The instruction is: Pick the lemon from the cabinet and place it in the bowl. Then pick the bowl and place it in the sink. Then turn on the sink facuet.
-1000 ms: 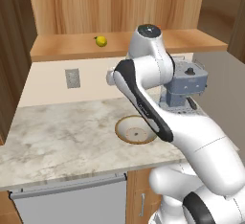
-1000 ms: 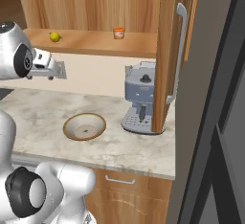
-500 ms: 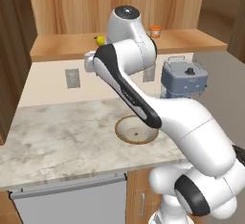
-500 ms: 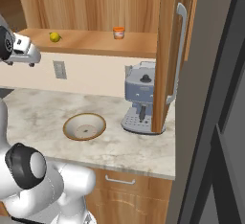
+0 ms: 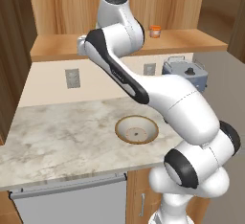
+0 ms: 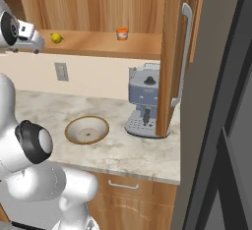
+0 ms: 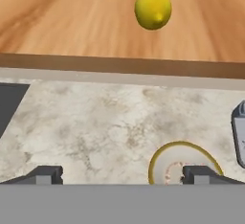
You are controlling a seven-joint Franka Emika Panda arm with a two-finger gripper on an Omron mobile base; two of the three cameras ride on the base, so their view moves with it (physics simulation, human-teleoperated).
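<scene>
The lemon [image 7: 153,8] lies unheld on the cabinet [image 7: 72,22]; fingers [image 7: 45,175] spread, tips cropped.

1. We find the lemon [image 6: 56,38], small, yellow and oval with a dark stem end, lying on the cabinet [image 6: 98,42] shelf board, well left of centre.
2. The cabinet is light-brown wood grain, its shelf open to the front.
3. The bowl [image 6: 87,129], shallow, cream inside with brown rim, sits upright and empty on the counter [image 6: 147,150] below.
</scene>
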